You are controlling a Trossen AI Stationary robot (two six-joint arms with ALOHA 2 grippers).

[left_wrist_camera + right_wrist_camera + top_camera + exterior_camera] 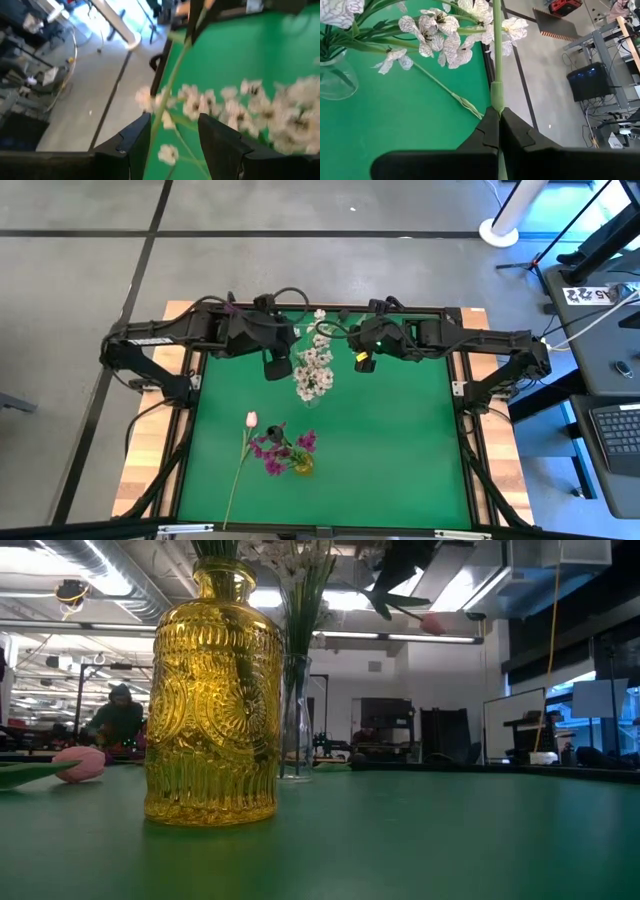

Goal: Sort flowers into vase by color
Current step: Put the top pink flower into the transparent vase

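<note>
The right half of the green counter (400, 450) lies bare from the near edge up to the arms. Near the far edge, the clear vase (310, 393) of white flowers (314, 370) stands between the left pincer (279, 368) and the right pincer (362, 362), crowding that strip. The right pincer is clamped on a green stem (497, 60). Toward the near left, the yellow vase (301, 464) with purple flowers (276, 450) blocks the way, and a pink tulip (251, 419) lies just beside it, its stalk running to the near edge.
</note>
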